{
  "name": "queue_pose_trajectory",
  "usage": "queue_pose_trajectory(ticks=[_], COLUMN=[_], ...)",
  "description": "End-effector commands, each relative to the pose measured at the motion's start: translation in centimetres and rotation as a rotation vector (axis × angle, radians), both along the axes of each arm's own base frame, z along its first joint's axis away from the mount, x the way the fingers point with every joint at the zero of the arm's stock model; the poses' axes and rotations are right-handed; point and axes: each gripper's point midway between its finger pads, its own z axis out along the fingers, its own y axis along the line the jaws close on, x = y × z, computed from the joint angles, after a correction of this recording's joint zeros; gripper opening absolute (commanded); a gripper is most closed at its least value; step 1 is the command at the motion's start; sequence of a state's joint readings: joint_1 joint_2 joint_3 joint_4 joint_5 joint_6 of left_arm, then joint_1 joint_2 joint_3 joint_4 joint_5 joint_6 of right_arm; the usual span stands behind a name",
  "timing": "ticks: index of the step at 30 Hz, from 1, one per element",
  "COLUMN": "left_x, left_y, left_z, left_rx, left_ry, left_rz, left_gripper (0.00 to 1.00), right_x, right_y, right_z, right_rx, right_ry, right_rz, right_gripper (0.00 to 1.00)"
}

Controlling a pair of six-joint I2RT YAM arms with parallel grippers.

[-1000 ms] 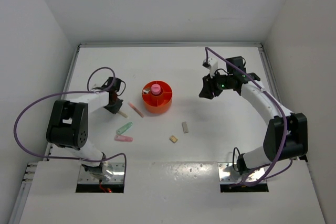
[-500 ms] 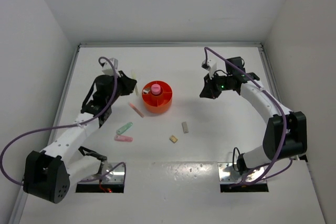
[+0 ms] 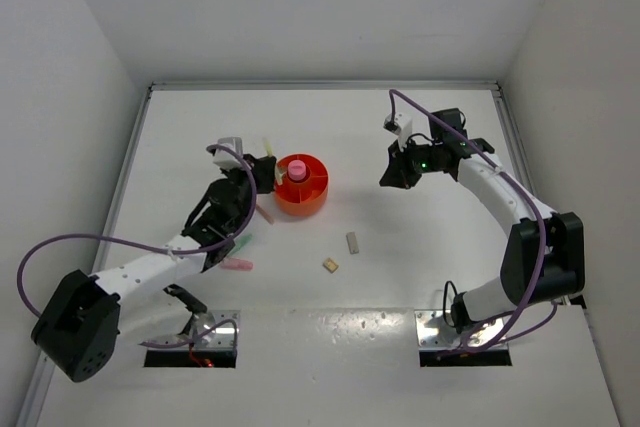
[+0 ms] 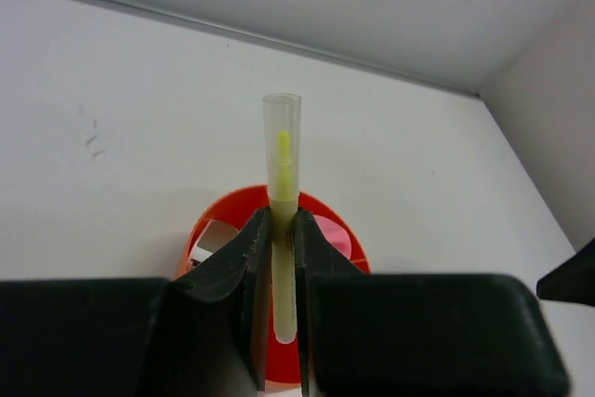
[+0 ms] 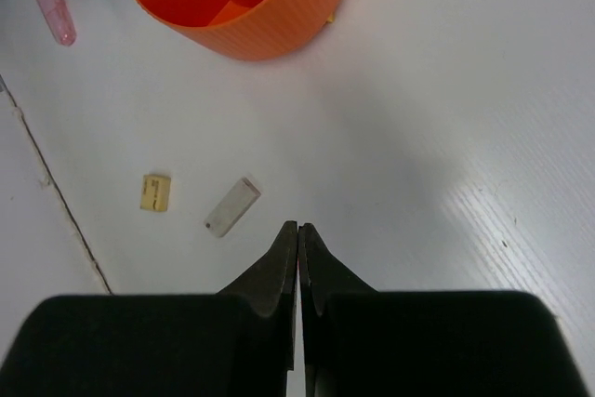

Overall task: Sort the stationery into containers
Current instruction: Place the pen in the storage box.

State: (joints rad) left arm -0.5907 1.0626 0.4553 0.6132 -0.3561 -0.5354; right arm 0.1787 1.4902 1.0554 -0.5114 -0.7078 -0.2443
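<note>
The left gripper (image 3: 262, 169) has swung in from the 9 o'clock side of the table (image 3: 430, 257). It now sits just at 9 o'clock of the orange tub (image 3: 312, 199). It squeezes a pale yellow stick (image 3: 267, 145), which pokes out past its fingers. I think this stick goes into the tub next, but it is not in yet. The right gripper (image 3: 392, 175), at 3 o'clock of the tub, has stayed put, pinched closed with nothing in it. Now count. There is one tub, with one pink capsule (image 3: 296, 169) in its middle cup, and one stick held. Three sticks lie at 7 o'clock of the tub: a mint stick (image 3: 241, 243), a pink stick (image 3: 237, 264) and a second pink stick (image 3: 264, 215), half hidden by the arm. At 5 o'clock lie a block (image 3: 352, 242) and a second block (image 3: 330, 265).
</note>
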Motion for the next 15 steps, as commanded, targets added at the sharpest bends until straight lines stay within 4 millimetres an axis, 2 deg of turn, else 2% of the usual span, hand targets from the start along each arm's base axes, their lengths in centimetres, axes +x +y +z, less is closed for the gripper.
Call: queue_pose_trajectory(ticks=[1, 4, 8, 10, 15], left_x=[0.6, 0.5, 0.6, 0.7, 0.9], left_y=[1.5, 2.0, 1.4, 0.9, 0.5], left_z=[1.9, 0.1, -0.1, -1.2, -2.1], left_rx=[-0.091, -0.096, -0.118, -0.106, -0.101], left_ry=[-0.073, -0.041, -0.040, -0.016, 0.002], left_rz=[0.135, 0.188, 0.177, 0.168, 0.170], left_gripper=[0.00, 0.00, 0.00, 0.00, 0.00], right_x=[1.1, 1.1, 1.1, 1.1, 1.1], right_y=[0.4, 0.4, 0.4, 0.4, 0.4], right_z=[1.5, 1.5, 1.5, 1.2, 1.2], right_rx=[0.023, 0.023, 0.023, 0.022, 0.022], right_ry=[-0.055, -0.055, -0.055, -0.046, -0.046], right_rz=[0.026, 0.026, 0.026, 0.026, 0.026], right_gripper=[0.00, 0.00, 0.01, 0.01, 0.02])
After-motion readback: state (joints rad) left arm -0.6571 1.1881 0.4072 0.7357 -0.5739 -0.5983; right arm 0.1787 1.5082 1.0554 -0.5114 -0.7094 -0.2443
